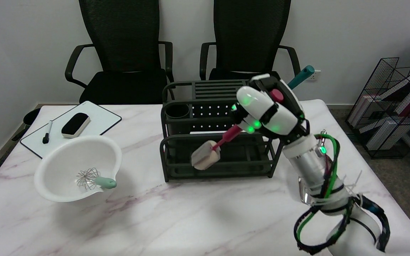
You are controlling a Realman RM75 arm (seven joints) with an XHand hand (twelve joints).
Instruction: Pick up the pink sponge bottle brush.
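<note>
I have the right hand [267, 110] up over the dark green rack [219, 167], its fingers wrapped around the pink handle of the pink sponge bottle brush [214, 149]. The brush hangs tilted, handle high toward my hand, its pale sponge head low in front of the rack's lower tier; I cannot tell whether the head touches the front rail. A teal handle [300, 77] juts up past the hand on the far side.

For room to move, I see open marble table [205, 220] in front of the rack all the way to the near edge, and a clear strip between the rack and the white bowl [78, 172] on the left. The table's right edge runs close beside my forearm. On the far left corner the whiteboard [96, 119] overhangs the table's edge a little.

Counting: one rack, one brush in my grasp, one bowl with one whisk [94, 179] resting in it, one whiteboard carrying one eraser [75, 124] and one marker [47, 132], two black chairs [123, 57] behind the table, one wire shelf of books [397, 106] on the floor at right
</note>
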